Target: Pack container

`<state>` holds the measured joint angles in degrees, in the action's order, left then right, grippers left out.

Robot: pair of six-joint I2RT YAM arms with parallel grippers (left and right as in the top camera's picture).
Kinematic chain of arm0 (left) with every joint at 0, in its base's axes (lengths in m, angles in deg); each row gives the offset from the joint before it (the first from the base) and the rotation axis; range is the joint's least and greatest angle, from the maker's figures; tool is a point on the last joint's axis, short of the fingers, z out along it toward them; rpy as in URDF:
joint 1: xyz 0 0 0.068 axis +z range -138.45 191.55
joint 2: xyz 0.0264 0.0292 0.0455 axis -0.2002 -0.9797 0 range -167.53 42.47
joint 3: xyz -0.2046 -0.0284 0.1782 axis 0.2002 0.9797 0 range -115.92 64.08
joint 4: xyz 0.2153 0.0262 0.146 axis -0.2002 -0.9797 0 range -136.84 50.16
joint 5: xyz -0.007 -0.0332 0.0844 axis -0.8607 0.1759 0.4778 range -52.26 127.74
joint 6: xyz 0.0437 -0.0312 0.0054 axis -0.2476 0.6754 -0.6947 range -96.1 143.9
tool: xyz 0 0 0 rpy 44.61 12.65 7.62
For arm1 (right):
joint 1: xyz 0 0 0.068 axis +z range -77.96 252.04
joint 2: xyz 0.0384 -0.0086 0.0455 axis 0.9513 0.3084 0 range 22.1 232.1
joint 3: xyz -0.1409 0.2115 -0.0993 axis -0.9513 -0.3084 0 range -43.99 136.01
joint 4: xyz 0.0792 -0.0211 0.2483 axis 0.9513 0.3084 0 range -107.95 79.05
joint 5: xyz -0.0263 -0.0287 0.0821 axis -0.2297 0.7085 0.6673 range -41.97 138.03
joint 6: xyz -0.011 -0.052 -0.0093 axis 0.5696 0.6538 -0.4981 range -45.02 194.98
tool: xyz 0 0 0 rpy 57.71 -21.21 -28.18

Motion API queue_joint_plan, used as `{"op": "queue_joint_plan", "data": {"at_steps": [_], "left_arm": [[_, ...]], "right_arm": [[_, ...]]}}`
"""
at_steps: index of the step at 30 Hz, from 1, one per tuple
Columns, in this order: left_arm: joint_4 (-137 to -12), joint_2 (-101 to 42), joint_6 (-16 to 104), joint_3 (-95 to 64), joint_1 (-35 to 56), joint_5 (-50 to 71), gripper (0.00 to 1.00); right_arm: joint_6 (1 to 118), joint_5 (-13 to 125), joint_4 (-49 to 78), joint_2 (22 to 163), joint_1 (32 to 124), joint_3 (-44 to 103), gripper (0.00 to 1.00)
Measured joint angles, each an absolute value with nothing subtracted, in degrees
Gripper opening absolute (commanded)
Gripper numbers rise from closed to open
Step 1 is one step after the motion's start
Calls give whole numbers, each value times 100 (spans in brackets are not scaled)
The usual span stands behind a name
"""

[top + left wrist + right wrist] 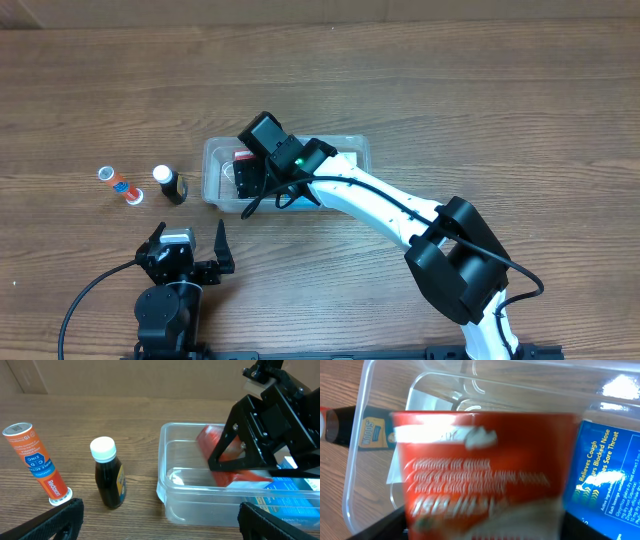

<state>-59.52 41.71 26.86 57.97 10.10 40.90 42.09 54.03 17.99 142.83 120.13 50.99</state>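
Observation:
The clear plastic container [355, 146] stands mid-table; it also shows in the left wrist view [200, 505] and the right wrist view [360, 465]. My right gripper [250, 180] reaches into its left end. A red box [480, 475] sits between the spread fingers [482, 530] and looks blurred while the tub is sharp. The red box also shows in the left wrist view [210, 442]. A blue box [607, 475] lies in the tub beside it. My left gripper [190, 243] is open and empty near the front edge, short of the tub [160, 520].
An orange tube [120, 185] [37, 460] and a dark bottle with a white cap [170, 185] [109, 477] stand left of the container. The bottle shows through the tub wall in the right wrist view [355, 430].

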Motion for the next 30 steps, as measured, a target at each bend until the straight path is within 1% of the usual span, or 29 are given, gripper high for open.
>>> {"op": "queue_joint_plan", "data": {"at_steps": [2,5,9,12,15,16,17,18,19,20,22,23,27,30], "left_arm": [[-5952,4171,2686,5797,1010,4090,100],[-5952,4171,2686,5797,1010,4090,100],[-5952,4171,2686,5797,1010,4090,100],[-5952,4171,2689,5797,1010,4090,100],[-5952,4171,2686,5797,1010,4090,100],[-5954,4171,2686,5797,1010,4090,100],[-5954,4171,2686,5797,1010,4090,100],[-5952,4171,2689,5797,1010,4090,100],[-5952,4171,2689,5797,1010,4090,100],[-5952,4171,2686,5797,1010,4090,100],[-5954,4171,2689,5797,1010,4090,100],[-5952,4171,2689,5797,1010,4090,100],[-5954,4171,2689,5797,1010,4090,100],[-5952,4171,2686,5797,1010,4090,100]], "right_arm": [[4218,5403,1804,14283,12013,5099,84],[4216,5403,1812,14283,12005,5099,82],[4262,5383,2073,14250,11919,5099,83],[4351,5097,2768,13634,11563,5097,83],[4421,5071,3513,12917,10923,5117,83],[4487,5060,3613,12873,10704,5112,77],[4526,5060,3618,12878,10595,4994,66],[4563,5077,3664,12893,10538,4809,60],[4583,5106,3655,12928,10510,4662,51],[4631,5180,3607,12963,10505,4489,39],[4760,5230,3561,12974,10514,4341,22],[4758,5226,3554,12974,10514,4310,17],[4823,5163,3565,12974,10247,3952,12],[4906,5165,3703,12974,9718,3842,13]]}}
